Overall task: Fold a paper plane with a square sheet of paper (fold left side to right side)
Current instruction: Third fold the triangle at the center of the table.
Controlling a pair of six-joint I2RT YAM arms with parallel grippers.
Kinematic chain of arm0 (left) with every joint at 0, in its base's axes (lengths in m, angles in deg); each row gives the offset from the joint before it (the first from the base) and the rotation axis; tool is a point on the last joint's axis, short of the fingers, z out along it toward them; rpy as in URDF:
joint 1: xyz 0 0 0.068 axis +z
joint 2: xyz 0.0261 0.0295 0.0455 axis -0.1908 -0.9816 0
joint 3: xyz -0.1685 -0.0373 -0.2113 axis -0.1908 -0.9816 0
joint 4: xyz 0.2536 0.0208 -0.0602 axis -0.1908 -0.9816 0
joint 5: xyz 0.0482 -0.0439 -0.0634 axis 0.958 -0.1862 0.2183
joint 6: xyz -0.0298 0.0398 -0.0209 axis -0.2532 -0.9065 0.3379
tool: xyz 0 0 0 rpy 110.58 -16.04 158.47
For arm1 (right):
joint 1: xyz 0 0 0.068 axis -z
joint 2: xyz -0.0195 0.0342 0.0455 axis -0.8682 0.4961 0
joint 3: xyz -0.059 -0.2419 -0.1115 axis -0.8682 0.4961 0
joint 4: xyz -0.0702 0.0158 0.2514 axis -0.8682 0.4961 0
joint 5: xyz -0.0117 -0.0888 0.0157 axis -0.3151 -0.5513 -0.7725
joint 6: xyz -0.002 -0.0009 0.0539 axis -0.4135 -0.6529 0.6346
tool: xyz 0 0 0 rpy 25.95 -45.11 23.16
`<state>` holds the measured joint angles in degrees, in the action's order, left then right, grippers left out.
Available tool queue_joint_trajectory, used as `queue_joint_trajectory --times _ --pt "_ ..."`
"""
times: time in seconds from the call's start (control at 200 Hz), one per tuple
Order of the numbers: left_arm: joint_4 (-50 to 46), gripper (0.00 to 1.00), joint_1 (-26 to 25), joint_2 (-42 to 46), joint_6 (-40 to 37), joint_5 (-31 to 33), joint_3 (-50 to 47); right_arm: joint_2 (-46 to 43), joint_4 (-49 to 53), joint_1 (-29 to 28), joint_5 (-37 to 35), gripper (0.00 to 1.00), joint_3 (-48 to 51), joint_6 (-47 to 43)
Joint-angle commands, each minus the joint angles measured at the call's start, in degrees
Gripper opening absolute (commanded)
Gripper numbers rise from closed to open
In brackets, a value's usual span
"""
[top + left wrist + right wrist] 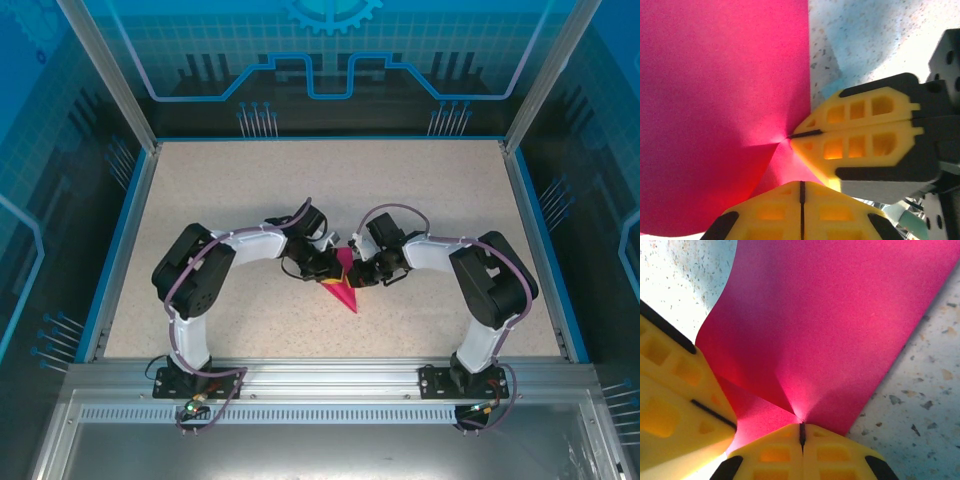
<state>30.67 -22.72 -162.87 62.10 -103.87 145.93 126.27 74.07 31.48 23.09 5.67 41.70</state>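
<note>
**A:** In the middle of the table [200, 200], between the left claw [801, 186] and the right claw [801, 427], is the pink paper [346, 288]. It is folded to a narrow shape. Its point looks toward the near edge, a little to the right.

**B:** Which claw holds it?

**A:** Only the right one. The right claw has its fingers pressed together on a spot where the creases run together. The left claw is pressed together as well, and the paper lies beneath its tip. As far as I can see, it does not pinch the paper.

**B:** How near are they to each other?

**A:** Very near, tip just beside tip, at an angle. In the left wrist view the right claw comes in from the right and bites the paper just above the left one.

**B:** And the edges of the paper?

**A:** One long straight edge runs free over the speckled surface, and both wrist views show it. Whether the point touches the table, I cannot tell.

**B:** Is there room for moving?

**A:** The paper is well apart from the blue border [117, 250] on every side. Wide table lies open on the far side and to the left and right. On the near side is the metal rail [320, 372] with the arm bases, closer to the paper than the other borders.
</note>
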Motion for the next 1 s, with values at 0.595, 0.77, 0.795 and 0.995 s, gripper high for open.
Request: queue_joint_trajectory --times 0.595,0.77,0.795,0.995 --pt "-0.5 0.07 -0.3 -3.2 0.3 5.2 -3.5 1.9 4.6 -0.3 -1.0 0.0 0.3 -0.9" --pt "-0.6 0.07 -0.3 -3.3 0.2 6.2 -5.0 -1.1 5.5 1.0 -0.9 0.1 -3.7 -0.3" --pt "-0.5 0.06 -0.3 -3.3 0.3 6.2 -5.2 -1.8 5.7 1.4 -0.9 0.13 -4.1 -0.3" --pt "-0.2 0.06 -0.3 -3.2 0.4 6.6 -5.9 -7.9 9.3 2.6 -0.1 0.34 -4.7 -1.0"
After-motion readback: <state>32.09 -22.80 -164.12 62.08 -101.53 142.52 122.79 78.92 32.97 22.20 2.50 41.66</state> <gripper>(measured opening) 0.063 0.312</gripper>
